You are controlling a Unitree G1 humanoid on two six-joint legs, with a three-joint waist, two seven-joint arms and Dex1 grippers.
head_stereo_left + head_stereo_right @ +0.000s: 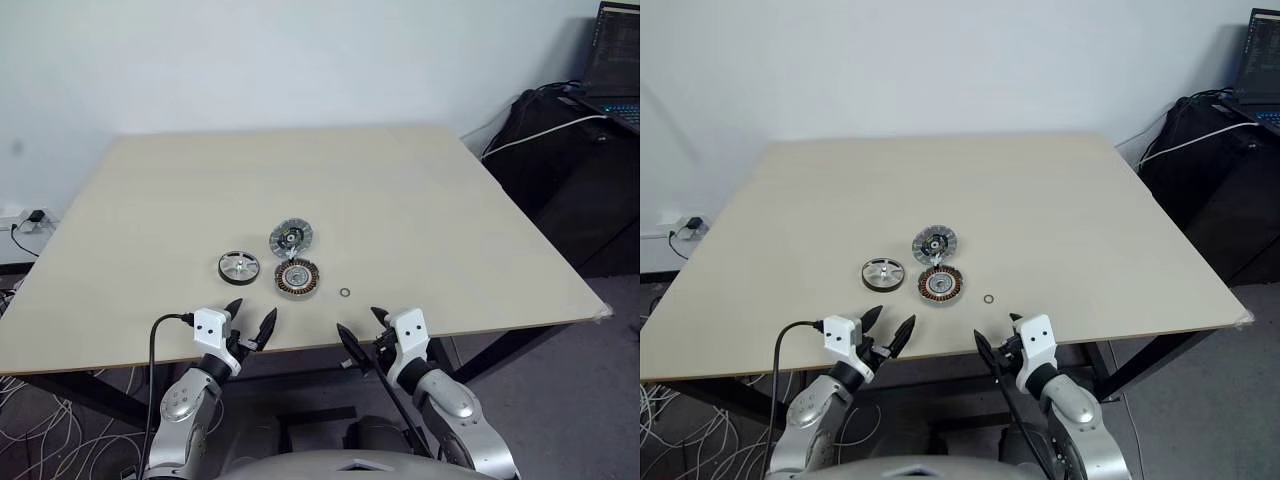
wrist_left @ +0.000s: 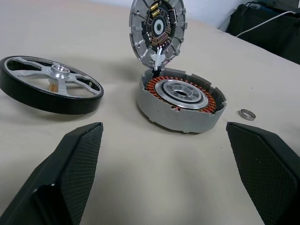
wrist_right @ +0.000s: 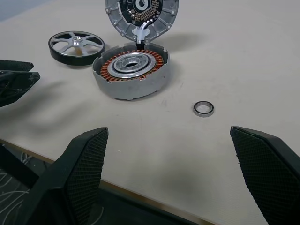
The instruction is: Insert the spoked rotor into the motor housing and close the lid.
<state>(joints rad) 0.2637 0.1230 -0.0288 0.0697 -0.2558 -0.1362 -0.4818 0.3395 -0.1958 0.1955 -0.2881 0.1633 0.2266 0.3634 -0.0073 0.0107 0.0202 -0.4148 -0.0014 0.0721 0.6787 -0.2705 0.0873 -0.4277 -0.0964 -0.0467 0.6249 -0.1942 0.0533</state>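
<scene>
The spoked rotor (image 1: 238, 266), a flat silver wheel with a dark rim, lies on the table left of the motor housing (image 1: 297, 278), whose copper windings ring a silver centre. The lid (image 1: 291, 238) stands tilted open behind the housing, dark hub facing forward, joined to it by a white piece (image 2: 157, 61). My left gripper (image 1: 250, 326) hovers open at the table's near edge, in front of the rotor. My right gripper (image 1: 362, 336) hangs open at the near edge, in front and to the right of the housing. Neither holds anything.
A small metal ring (image 1: 345, 293) lies on the table just right of the housing. The wooden table (image 1: 420, 200) stretches wide behind the parts. Black bags and a laptop (image 1: 612, 70) stand off the table's far right; cables lie on the floor at left.
</scene>
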